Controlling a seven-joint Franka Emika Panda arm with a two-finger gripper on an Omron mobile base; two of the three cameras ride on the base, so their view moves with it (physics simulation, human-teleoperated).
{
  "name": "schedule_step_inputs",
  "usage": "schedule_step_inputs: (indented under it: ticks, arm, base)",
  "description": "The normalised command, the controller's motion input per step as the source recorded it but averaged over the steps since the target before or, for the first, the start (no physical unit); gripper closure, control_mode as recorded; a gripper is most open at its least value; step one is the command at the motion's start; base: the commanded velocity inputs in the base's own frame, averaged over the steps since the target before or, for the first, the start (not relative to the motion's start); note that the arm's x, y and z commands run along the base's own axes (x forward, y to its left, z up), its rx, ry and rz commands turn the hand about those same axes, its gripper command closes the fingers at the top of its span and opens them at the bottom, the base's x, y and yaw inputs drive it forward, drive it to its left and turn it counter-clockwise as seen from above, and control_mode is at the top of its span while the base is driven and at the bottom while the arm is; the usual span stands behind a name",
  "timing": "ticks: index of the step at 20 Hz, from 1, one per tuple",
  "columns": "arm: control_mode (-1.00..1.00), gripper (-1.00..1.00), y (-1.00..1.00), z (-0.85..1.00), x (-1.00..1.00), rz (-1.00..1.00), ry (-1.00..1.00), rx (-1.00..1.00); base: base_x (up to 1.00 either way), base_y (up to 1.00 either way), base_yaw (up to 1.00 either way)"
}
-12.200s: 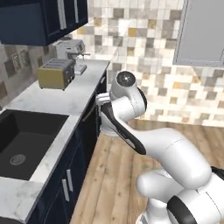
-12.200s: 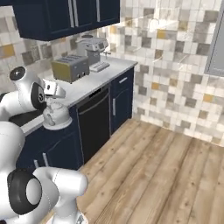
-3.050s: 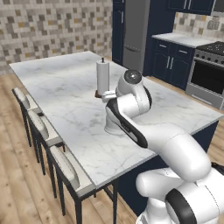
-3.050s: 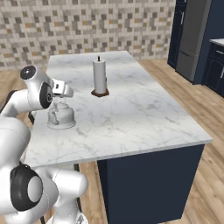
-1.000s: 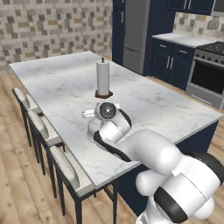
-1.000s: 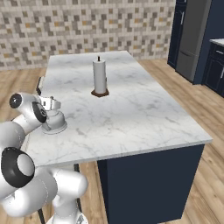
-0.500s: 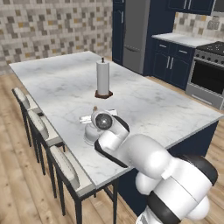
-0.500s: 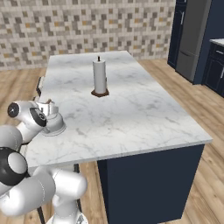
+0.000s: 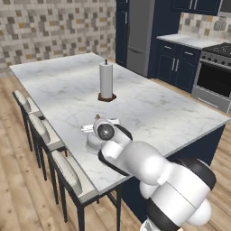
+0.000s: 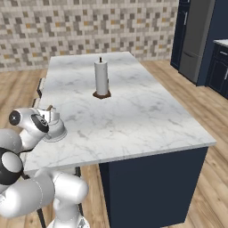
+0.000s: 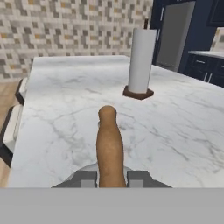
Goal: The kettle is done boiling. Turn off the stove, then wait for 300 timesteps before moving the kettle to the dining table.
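Over the last second the arm had lowered; the kettle [image 10: 57, 127] now sat on the table [image 10: 133, 116] near its chair-side edge, the claw [image 11: 111, 177] clamped on its handle [image 11: 109, 148]; only release seemed left.

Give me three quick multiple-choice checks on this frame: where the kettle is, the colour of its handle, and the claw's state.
1. The kettle sits:
A. on the stove
B. on the dining table, near the edge with the chairs
C. on the floor

2. The kettle's handle is:
A. brown-orange
B. blue
C. white

3. The claw is:
A. wide open above the paper-towel roll
B. shut on nothing
C. shut on the kettle's handle

Answers:
1. B, its base rests on the marble top beside the chairs.
2. A, the hand view shows it brown-orange.
3. C, both fingers flank the handle closely.
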Motion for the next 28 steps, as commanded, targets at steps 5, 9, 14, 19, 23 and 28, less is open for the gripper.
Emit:
schedule_step_inputs:
  ticks: [5,9,14,19,23,28]
  arm:
    - [-1.0,1.0,0.0,-0.17,0.08,0.0,0.0,0.0]
    - [-1.0,1.0,0.0,-0.14,0.0,0.0,0.0,0.01]
    - [-1.0,1.0,0.0,-0.13,0.0,0.0,-0.02,0.03]
    - [-1.0,1.0,0.0,-0.14,0.0,0.0,-0.03,0.02]
    - [-1.0,1.0,0.0,-0.16,0.0,0.0,-0.03,0.02]
    - [-1.0,-1.0,0.0,-0.16,0.0,0.0,0.0,0.02]
  base:
    - [0.0,0.0,0.0]
    - [0.0,0.0,0.0]
    - [0.0,0.0,0.0]
    - [0.0,0.0,0.0]
    - [0.0,0.0,0.0]
    - [0.0,0.0,0.0]
